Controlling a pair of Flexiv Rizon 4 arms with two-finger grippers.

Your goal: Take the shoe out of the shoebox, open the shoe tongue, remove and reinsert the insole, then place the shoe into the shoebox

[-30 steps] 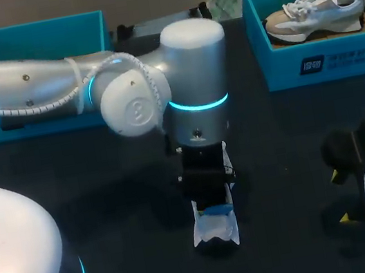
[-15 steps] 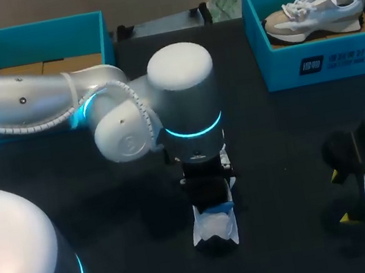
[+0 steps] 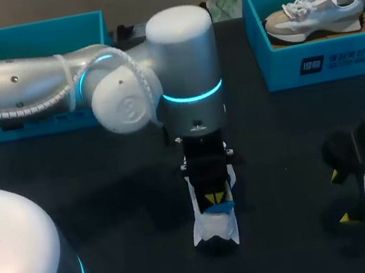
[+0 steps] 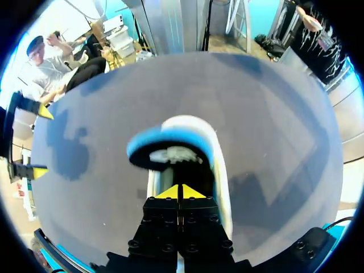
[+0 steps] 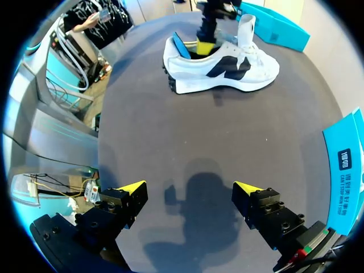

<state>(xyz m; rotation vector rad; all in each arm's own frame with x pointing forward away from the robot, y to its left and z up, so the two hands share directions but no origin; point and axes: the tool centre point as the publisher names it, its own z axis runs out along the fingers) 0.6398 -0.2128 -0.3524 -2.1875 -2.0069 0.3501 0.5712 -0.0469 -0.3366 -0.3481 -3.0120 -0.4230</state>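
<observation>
Right now the shoe [image 3: 215,228] stands on its sole on the table [image 3: 111,211], out of both boxes. The left gripper [image 3: 213,196] comes straight down into the shoe's opening, just ahead of the blue insole, its heel end sticking up out of the shoe. From the left wrist, that gripper [image 4: 181,192] has its yellow tips pressed together with no gap. They sit level with the shoe's opening, and I cannot tell whether anything thin is pinched between them. From the right wrist, the shoe [image 5: 227,68] shows its side, with the tongue [image 5: 245,25] standing up on the toe side of the left gripper [image 5: 205,46].

The right gripper [image 5: 189,190] hangs well apart from the shoe, off its side, fingers spread wide over bare table [image 5: 187,136] with nothing between them. The head view shows the same claw [image 3: 340,198] to the right of the shoe.

Beyond the shoe's toe and to the right is the right box [image 3: 324,60], holding the other shoe [image 3: 316,12], which lies on its side. Beyond the toe and to the left, behind the left arm, is the left box [image 3: 32,32].
</observation>
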